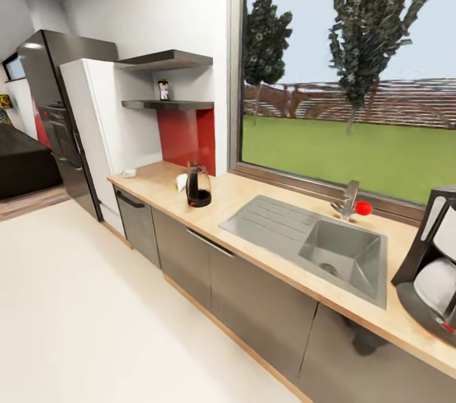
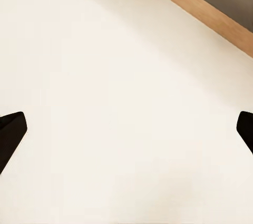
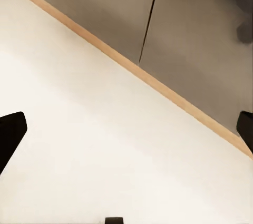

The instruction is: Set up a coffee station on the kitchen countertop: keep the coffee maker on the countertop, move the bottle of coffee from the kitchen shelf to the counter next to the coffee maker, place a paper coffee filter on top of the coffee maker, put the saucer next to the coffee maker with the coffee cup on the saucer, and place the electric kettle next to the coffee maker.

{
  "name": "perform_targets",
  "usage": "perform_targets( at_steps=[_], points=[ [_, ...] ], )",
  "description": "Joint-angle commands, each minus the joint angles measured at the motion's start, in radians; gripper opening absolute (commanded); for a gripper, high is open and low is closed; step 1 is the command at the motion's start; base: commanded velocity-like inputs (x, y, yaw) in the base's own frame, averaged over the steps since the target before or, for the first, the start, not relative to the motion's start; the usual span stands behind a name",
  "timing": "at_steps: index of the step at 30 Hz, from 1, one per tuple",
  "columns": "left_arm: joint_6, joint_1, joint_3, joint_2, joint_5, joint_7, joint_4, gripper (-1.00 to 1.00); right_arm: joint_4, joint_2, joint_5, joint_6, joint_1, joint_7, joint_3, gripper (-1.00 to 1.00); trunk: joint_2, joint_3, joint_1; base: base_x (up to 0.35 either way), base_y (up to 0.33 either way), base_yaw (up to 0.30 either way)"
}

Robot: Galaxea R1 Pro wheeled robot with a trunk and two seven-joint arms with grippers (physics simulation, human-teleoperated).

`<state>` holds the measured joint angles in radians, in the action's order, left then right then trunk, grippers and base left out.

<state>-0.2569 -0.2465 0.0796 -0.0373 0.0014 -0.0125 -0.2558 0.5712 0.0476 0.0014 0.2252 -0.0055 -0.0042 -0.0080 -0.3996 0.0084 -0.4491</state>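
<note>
The kitchen countertop [image 1: 266,200] runs from the far left to the near right. The coffee maker [image 1: 434,264] stands at its near right end, cut off by the picture's edge. The electric kettle [image 1: 198,186] stands left of the sink, with a white paper coffee filter [image 1: 182,182] just behind it. The bottle of coffee [image 1: 163,90] sits on the kitchen shelf [image 1: 168,104] above the red panel. A small white piece of crockery [image 1: 129,173] lies at the counter's far end; cup or saucer, I cannot tell. My left gripper [image 2: 126,134] and right gripper [image 3: 126,134] hang open over the floor, holding nothing.
A steel sink [image 1: 316,238] with a faucet [image 1: 345,200] and a red ball [image 1: 363,207] lies between kettle and coffee maker. Grey cabinet fronts [image 1: 253,289] line the pale floor [image 1: 95,314]. A white tall cabinet [image 1: 95,131] and a dark fridge [image 1: 57,124] stand beyond.
</note>
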Motion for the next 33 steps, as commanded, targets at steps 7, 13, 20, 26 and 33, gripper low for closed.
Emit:
perform_targets(
  at_steps=[7,13,20,26,33],
  points=[
    [-0.004,0.0,0.005,0.0,0.0,-0.001,0.001,1.0,-0.001,0.0,0.0,0.003,0.0,0.0,-0.001,1.0,0.0,0.0,-0.001,0.336,0.143,0.011],
    [-0.004,0.0,0.005,-0.001,0.0,-0.001,0.001,1.0,-0.001,0.0,0.0,0.003,0.0,0.0,-0.001,1.0,0.0,0.0,-0.001,0.335,0.159,0.0],
    [-0.004,0.0,0.005,-0.001,0.001,-0.001,0.001,1.0,-0.001,0.0,0.0,0.003,0.0,0.0,-0.001,1.0,0.0,0.0,-0.001,0.332,0.165,0.0],
    [-0.003,0.0,0.005,0.0,0.002,-0.001,0.001,1.0,-0.001,0.0,0.0,0.002,0.0,0.0,-0.001,1.0,0.0,0.0,-0.001,0.275,0.228,0.0],
    [-0.002,0.0,0.005,0.0,0.002,-0.001,0.001,1.0,-0.002,0.0,0.0,0.002,0.0,0.0,-0.001,1.0,0.0,0.0,-0.001,0.152,0.302,0.0]
  ],
)
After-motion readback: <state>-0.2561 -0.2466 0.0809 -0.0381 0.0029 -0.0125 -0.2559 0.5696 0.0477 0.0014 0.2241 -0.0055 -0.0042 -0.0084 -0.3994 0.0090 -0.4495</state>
